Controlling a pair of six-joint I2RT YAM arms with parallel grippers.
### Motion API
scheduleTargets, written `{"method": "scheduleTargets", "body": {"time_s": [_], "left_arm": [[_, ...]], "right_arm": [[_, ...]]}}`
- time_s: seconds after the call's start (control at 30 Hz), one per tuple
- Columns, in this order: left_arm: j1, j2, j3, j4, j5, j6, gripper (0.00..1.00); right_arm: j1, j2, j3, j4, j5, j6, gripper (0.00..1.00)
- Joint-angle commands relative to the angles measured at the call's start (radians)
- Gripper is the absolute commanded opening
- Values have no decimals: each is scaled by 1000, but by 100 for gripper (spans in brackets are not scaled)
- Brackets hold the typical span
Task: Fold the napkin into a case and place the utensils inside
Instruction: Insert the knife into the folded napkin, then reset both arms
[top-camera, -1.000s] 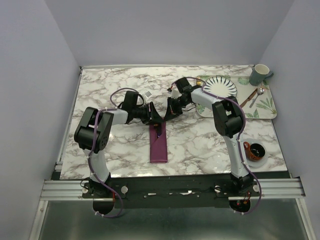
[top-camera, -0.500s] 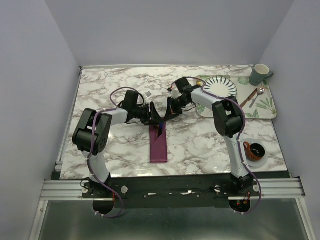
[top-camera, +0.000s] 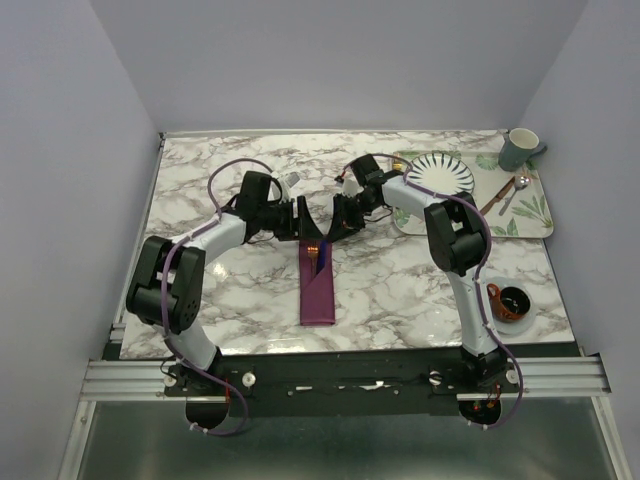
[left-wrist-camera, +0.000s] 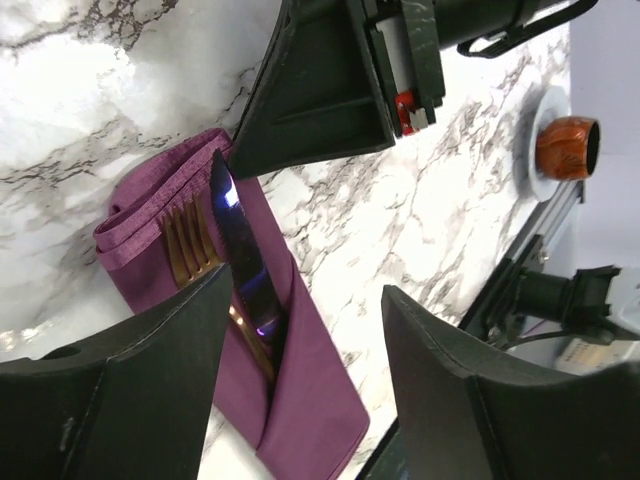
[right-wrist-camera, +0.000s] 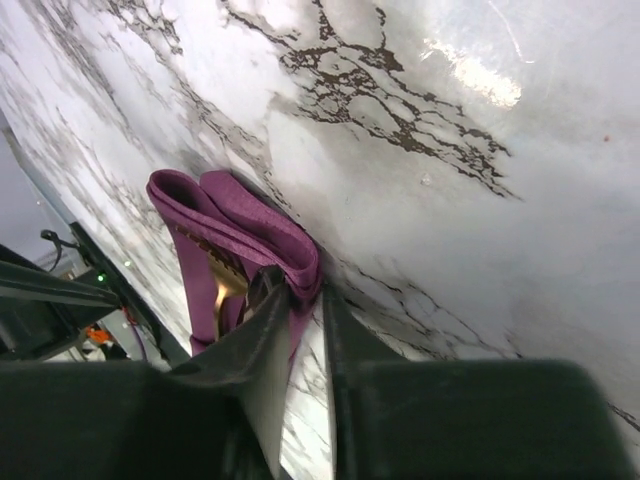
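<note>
The napkin lies folded as a narrow plum-purple case (top-camera: 318, 288) (left-wrist-camera: 300, 390) at mid table. The utensils stick out of its far mouth: a copper fork (left-wrist-camera: 185, 245) and a dark blue knife (left-wrist-camera: 235, 235), seen together from above (top-camera: 318, 253). My left gripper (top-camera: 301, 224) (left-wrist-camera: 305, 300) hovers just left of that mouth, open wide and empty. My right gripper (top-camera: 331, 231) (right-wrist-camera: 305, 300) is at the mouth's right corner. Its jaws stand a narrow gap apart, with the cloth's folded edge (right-wrist-camera: 290, 255) at the tips.
A leaf-print tray (top-camera: 535, 215) at the back right holds a striped plate (top-camera: 440, 175), a grey mug (top-camera: 520, 148) and a silver spoon (top-camera: 520, 183). A red cup on a saucer (top-camera: 510, 300) sits front right.
My left gripper has risen from the case's mouth, uncovering the fork and knife tops. The right arm has stayed in place.
</note>
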Motion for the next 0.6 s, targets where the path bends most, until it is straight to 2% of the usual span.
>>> {"method": "scheduleTargets", "body": {"time_s": [0.0, 0.13, 0.17, 0.2, 0.23, 0.27, 0.3, 0.33, 0.4, 0.43, 0.5, 0.57], "left_arm": [[22, -73, 22, -75, -38, 112, 72], [80, -86, 44, -104, -2, 145, 81], [90, -88, 67, -136, 7, 177, 88], [113, -89, 82, -158, 10, 198, 89], [122, -91, 97, -181, 16, 221, 95], [133, -89, 137, -237, 21, 281, 99], [151, -89, 162, -273, 25, 310, 99], [160, -85, 188, -312, 25, 345, 99], [176, -76, 268, -420, 21, 442, 99], [186, -70, 298, -457, 9, 474, 99], [189, -53, 389, -556, -48, 580, 99], [186, -25, 477, -616, -108, 622, 99]], "right_arm": [[-4, -55, 0, 20, 25, -1, 33], [-4, -112, -27, 19, 35, -8, 55], [-4, -122, -29, 17, 38, -11, 59], [-7, -151, -32, 13, 47, -15, 64], [-10, -167, -35, 8, 48, -17, 72], [-13, -184, -43, 7, 45, -29, 76], [-18, -202, -47, 6, 48, -40, 80], [-21, -245, -50, 5, 54, -49, 89], [-33, -288, -50, 5, 66, -87, 97], [-36, -337, -49, 6, 89, -104, 100], [-55, -389, -40, 6, 130, -147, 100], [-69, -466, -37, 11, 192, -199, 100]]}}
